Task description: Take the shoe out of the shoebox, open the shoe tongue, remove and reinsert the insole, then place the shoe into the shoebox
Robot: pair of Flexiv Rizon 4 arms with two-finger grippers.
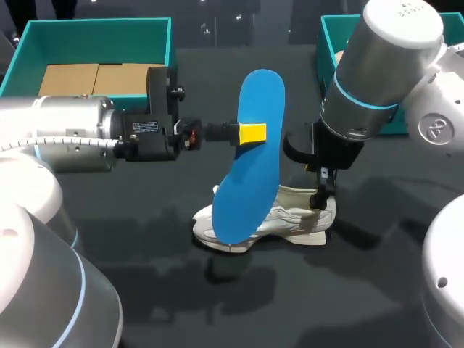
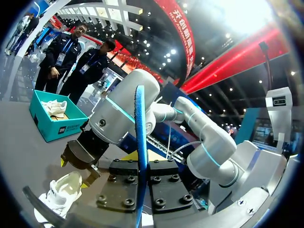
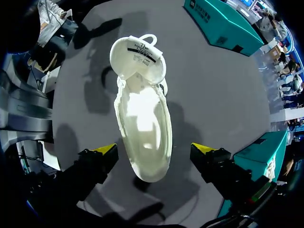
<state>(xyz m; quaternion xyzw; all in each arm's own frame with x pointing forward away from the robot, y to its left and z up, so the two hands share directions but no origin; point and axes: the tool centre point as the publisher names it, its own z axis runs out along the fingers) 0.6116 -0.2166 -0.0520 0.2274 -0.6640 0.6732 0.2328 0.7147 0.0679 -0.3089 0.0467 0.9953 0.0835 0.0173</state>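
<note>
A blue insole (image 1: 246,156) hangs upright over the table, with my left gripper (image 1: 251,133) shut on its upper part. In the left wrist view the insole (image 2: 140,137) is edge-on between that gripper's own fingers. Under it a white shoe (image 1: 293,217) lies on the dark table. My right gripper (image 1: 322,194) hangs just above the shoe's heel end. In the right wrist view the shoe (image 3: 142,123) is seen from above, its tongue (image 3: 137,56) folded out forward and its inside bare. The right gripper (image 3: 154,149) is open, one yellow tip on each side of the heel.
A teal shoebox (image 1: 98,29) with cardboard inside stands at the back left, behind my left arm. A second teal box (image 1: 330,36) stands at the back right, behind my right arm; in the left wrist view this box (image 2: 50,124) holds another white shoe.
</note>
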